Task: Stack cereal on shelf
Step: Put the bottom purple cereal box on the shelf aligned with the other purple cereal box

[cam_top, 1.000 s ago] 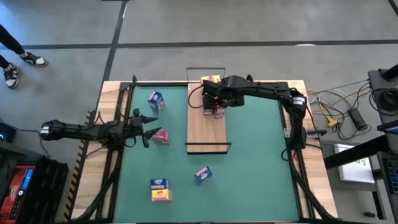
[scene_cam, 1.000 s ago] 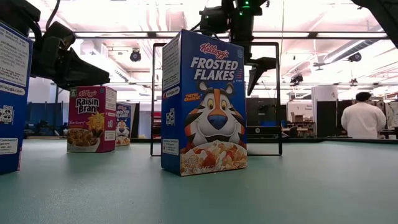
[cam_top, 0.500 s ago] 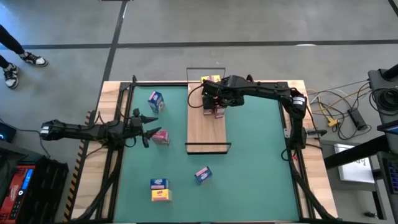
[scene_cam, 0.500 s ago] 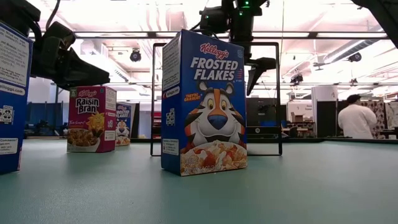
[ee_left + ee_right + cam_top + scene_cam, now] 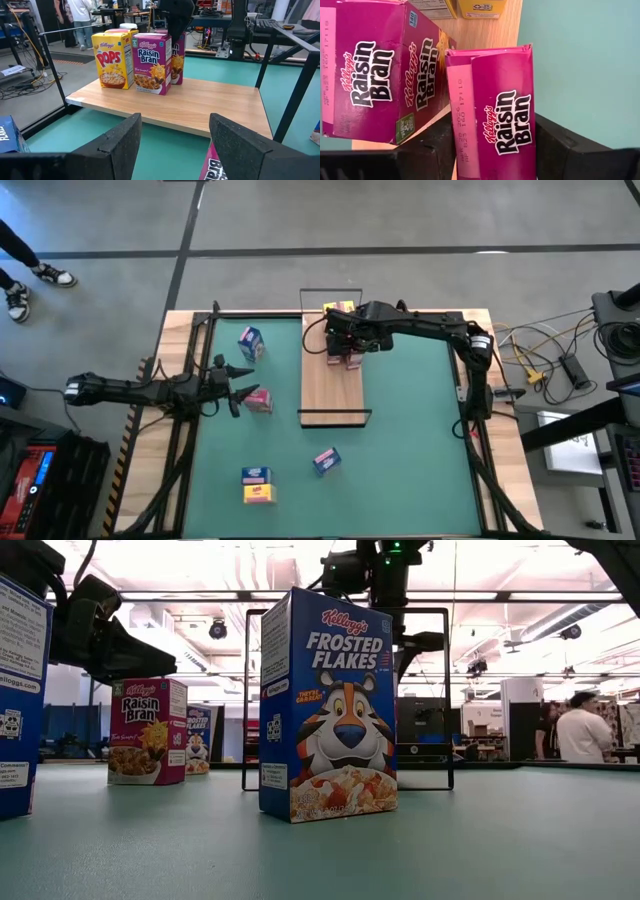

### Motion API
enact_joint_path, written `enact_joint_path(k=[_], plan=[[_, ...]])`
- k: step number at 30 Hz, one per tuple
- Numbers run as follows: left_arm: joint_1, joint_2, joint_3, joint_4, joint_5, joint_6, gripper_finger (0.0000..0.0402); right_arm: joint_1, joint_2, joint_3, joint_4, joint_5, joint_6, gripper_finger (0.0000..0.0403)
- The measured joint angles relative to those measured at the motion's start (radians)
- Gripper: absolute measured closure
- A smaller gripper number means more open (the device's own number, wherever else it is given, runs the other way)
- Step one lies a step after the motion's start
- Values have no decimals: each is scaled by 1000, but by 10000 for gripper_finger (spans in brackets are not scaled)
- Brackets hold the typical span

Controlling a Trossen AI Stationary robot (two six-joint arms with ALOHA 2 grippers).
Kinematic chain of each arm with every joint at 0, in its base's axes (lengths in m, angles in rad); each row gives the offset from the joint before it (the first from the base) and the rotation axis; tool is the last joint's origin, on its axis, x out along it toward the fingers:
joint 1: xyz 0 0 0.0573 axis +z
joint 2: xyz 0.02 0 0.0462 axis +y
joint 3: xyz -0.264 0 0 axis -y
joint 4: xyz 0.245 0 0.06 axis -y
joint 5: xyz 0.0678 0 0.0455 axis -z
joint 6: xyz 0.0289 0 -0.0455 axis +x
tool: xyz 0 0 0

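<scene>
A: Where is the right gripper [image 5: 350, 346]?

B: Over the shelf [image 5: 335, 395], toward its 12 o'clock end. Its fingers [image 5: 567, 145] pinch a pink Raisin Bran box [image 5: 495, 115] beside a second one [image 5: 380, 80].

A: And the left gripper [image 5: 240, 388]?

B: At the table's [image 5: 410, 450] 9 o'clock side, fingers spread, just beside a pink box [image 5: 260, 401].

A: Other cereal?

B: A yellow Pops box [image 5: 112, 60] stands on the shelf. A blue box [image 5: 250, 343] sits at 10 o'clock, another [image 5: 326, 461] at 6 o'clock, and a blue and yellow pair [image 5: 257, 485] at 7 o'clock.
</scene>
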Motion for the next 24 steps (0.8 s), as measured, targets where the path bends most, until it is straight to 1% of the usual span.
enact_joint_path(k=[24], plan=[[0,0,0,0,0,0,184,-18,0,0,44,9,-3,215]])
